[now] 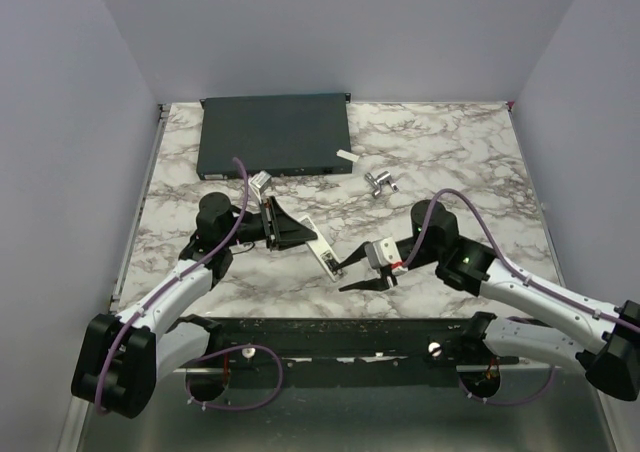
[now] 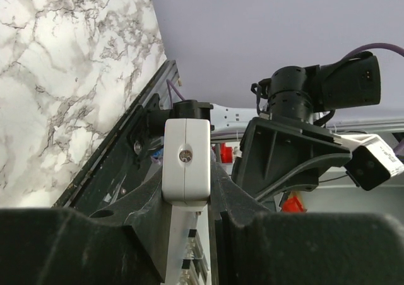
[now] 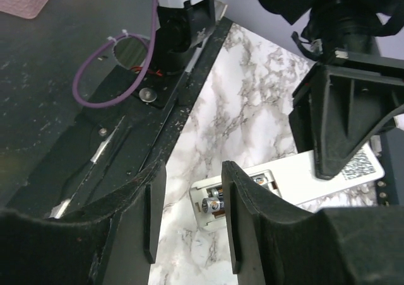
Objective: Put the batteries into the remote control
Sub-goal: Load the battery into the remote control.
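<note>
Over the counter [image 1: 450, 152], the remote control [image 1: 322, 252] sits clamped in the closed left tool [image 1: 288, 229], its bay uncovered. The right tool [image 1: 338, 279] hangs open and empty beside it. 2 batteries [image 3: 211, 204] look seated; closing the bay probably remains.

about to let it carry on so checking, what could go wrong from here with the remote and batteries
1. The batteries lie in the open bay of the remote control with no cover on; if the left gripper tilts it, they might slip out.
2. The open right gripper hovers right at that end; a bump could twist the remote control in the left grip or knock a battery loose.
</note>
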